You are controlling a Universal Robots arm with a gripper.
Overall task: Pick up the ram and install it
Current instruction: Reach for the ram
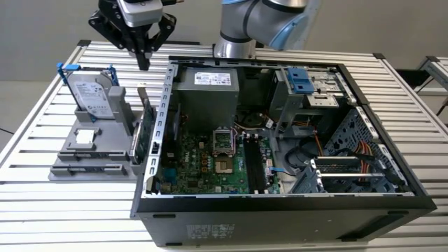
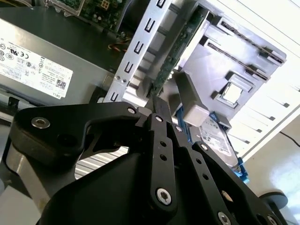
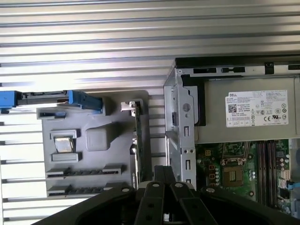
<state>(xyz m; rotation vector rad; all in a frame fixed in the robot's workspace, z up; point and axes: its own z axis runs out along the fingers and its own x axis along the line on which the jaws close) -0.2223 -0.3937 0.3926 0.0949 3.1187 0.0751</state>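
The ram (image 1: 144, 105) is two thin dark sticks lying lengthwise in the slots at the front of the grey holder (image 1: 84, 157), and in the first wrist view the ram (image 3: 137, 119) shows as two narrow strips. My gripper (image 1: 145, 64) hangs high up behind the ram, fingers pointing down and pressed together with nothing between them. Both wrist views look along the black fingers (image 2: 157, 122) of the gripper (image 3: 163, 171) toward the holder. The motherboard's long memory slots (image 1: 255, 163) lie inside the open computer case (image 1: 294, 220).
A larger green expansion card (image 1: 142, 142) stands in the holder beside the ram. A silver hard drive with blue rails (image 1: 91, 94) stands on the holder's far side. The grey power supply (image 1: 206, 92) fills the case's back corner. The slatted metal table (image 1: 42, 210) surrounds everything.
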